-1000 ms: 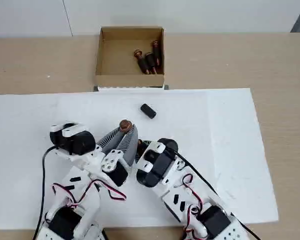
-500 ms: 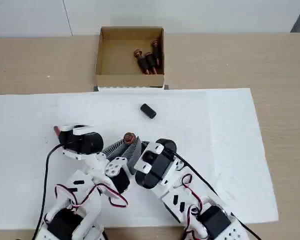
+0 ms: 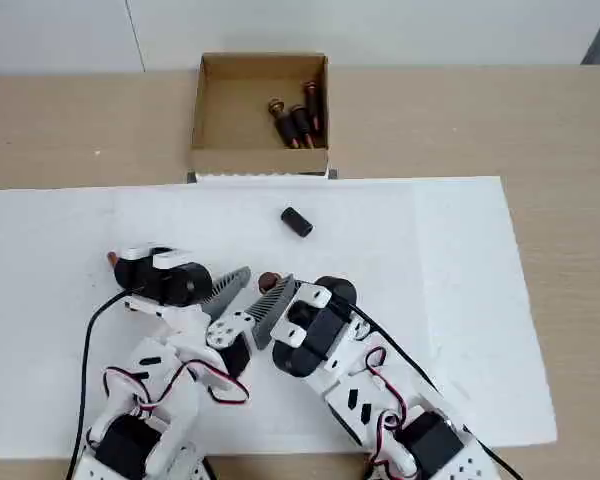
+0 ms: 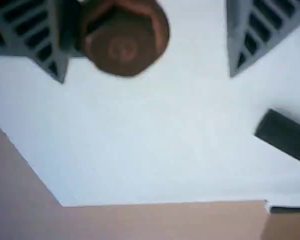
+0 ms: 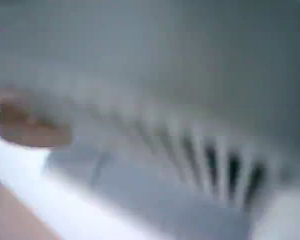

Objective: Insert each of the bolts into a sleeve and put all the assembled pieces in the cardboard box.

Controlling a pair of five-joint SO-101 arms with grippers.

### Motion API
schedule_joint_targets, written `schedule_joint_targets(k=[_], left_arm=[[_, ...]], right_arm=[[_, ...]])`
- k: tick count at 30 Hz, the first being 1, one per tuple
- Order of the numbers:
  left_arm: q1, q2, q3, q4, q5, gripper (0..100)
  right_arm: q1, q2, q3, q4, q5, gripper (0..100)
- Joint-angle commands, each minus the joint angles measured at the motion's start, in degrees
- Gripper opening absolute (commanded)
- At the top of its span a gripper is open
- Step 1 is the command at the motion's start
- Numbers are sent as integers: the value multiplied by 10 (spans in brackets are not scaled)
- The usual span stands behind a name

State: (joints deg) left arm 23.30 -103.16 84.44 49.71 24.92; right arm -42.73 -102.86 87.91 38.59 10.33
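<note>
White sheet on a wooden table. High view: the left gripper is spread wide, with a bolt between its fingers. 1 sleeve lies beyond it and the box farther on. Left wrist view: the bolt head is just beside 1 finger. Right wrist view: too blurred to tell that grip.

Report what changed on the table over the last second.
The left end effector carried the bolt back toward the arm bases, then opened. The bolt now sits between its spread jaws, against one of them. The loose sleeve on the paper, the cardboard box and the assembled pieces inside it stayed put.
</note>
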Motion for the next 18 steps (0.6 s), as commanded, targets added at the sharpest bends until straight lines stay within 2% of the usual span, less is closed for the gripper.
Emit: schedule_joint_targets(k=[1,7,10,13,18], left_arm=[[-25,-4,-44,-12,-24,199],[-25,-4,-105,-9,-25,196],[-35,-4,-122,-9,-26,127],[-77,-4,-121,-10,-26,0],[-167,-4,-80,15,-26,5]], right_arm=[[-2,-4,-36,-15,4,4],[0,-1,-34,-14,4,4],[5,1,-34,-13,3,4],[29,2,-32,-12,0,4],[104,3,-15,21,-25,4]])
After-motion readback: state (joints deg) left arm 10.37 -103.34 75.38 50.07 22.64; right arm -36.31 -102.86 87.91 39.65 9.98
